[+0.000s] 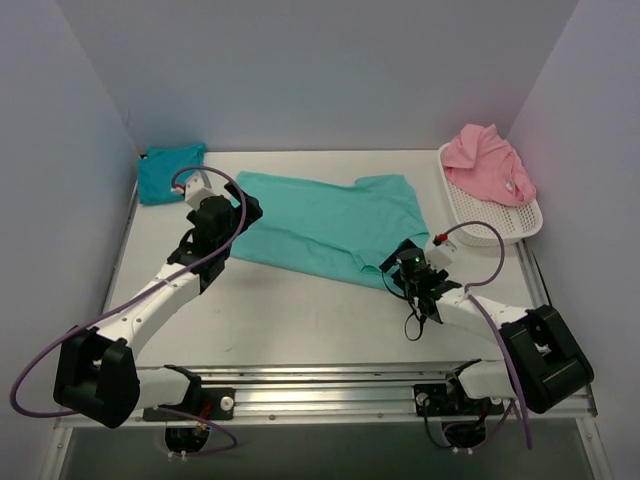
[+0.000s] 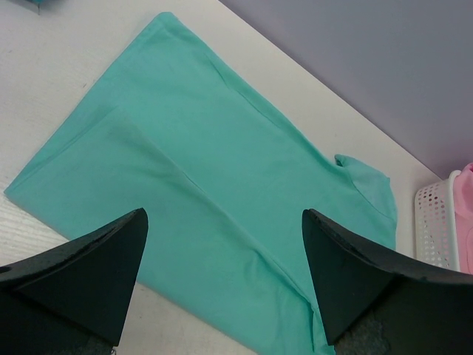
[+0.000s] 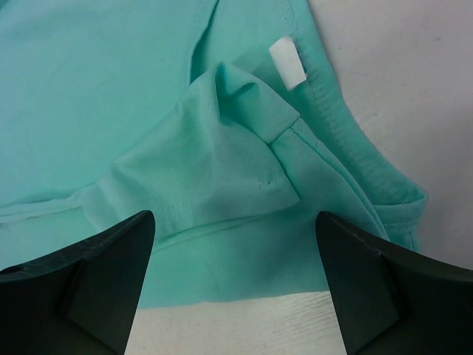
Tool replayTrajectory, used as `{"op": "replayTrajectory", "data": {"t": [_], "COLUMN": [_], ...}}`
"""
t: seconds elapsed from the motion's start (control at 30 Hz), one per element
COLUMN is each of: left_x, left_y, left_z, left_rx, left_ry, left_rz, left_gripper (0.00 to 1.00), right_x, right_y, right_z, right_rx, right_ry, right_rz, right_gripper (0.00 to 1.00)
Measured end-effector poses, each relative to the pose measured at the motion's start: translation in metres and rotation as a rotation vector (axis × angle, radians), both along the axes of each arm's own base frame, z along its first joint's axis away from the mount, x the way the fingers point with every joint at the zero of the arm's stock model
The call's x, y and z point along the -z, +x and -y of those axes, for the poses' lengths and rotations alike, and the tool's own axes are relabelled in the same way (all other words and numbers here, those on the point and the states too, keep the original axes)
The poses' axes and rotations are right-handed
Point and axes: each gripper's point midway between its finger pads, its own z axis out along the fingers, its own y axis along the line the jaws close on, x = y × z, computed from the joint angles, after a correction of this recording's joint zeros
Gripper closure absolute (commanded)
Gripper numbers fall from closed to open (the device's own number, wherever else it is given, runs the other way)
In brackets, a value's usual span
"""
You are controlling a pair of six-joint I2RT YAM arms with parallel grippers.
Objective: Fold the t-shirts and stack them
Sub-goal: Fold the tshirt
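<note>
A sea-green t-shirt point(image 1: 320, 225) lies spread flat in the middle of the table, its hem end to the left and its collar end to the right. My left gripper point(image 1: 240, 208) hovers open over the shirt's left edge point(image 2: 207, 148), with nothing between its fingers point(image 2: 223, 214). My right gripper point(image 1: 402, 262) stands open above the collar end point(image 3: 235, 215), where a sleeve point(image 3: 214, 155) lies folded inward beside the white neck label point(image 3: 288, 63). A darker turquoise t-shirt point(image 1: 165, 172) sits folded at the back left. A pink t-shirt point(image 1: 485, 165) lies crumpled in the basket.
The white mesh basket point(image 1: 500, 235) stands at the back right against the wall, and its corner point(image 2: 436, 222) shows in the left wrist view. Grey walls close in the table on three sides. A metal rail point(image 1: 330, 385) runs along the near edge.
</note>
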Motion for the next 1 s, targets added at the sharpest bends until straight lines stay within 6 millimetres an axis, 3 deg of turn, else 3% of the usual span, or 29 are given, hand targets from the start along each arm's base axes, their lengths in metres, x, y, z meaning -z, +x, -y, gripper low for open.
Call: {"op": "replayTrajectory", "data": {"t": [0.13, 0.47, 0.63, 0.77, 0.9, 1.0], "left_x": [0.002, 0.004, 0.005, 0.007, 0.008, 0.010], "left_y": [0.000, -0.001, -0.001, -0.001, -0.001, -0.001], "left_z": [0.001, 0.000, 0.000, 0.000, 0.000, 0.000], "left_rx": [0.003, 0.002, 0.002, 0.002, 0.002, 0.002], "left_ry": [0.000, 0.003, 0.003, 0.004, 0.005, 0.006], "left_rz": [-0.004, -0.009, -0.009, -0.011, -0.014, -0.017], "left_gripper": [0.06, 0.06, 0.06, 0.06, 0.06, 0.06], "right_x": [0.010, 0.009, 0.009, -0.003, -0.028, -0.036], "right_y": [0.001, 0.026, 0.023, 0.017, 0.022, 0.027], "right_z": [0.000, -0.011, -0.010, -0.004, 0.000, 0.001], "right_rx": [-0.001, -0.009, -0.014, -0.005, 0.016, 0.024], "right_ry": [-0.013, -0.006, -0.018, -0.034, -0.041, -0.050], "right_rz": [-0.018, 0.023, 0.009, 0.011, 0.064, 0.082], "right_gripper": [0.16, 0.27, 0.27, 0.27, 0.27, 0.27]}}
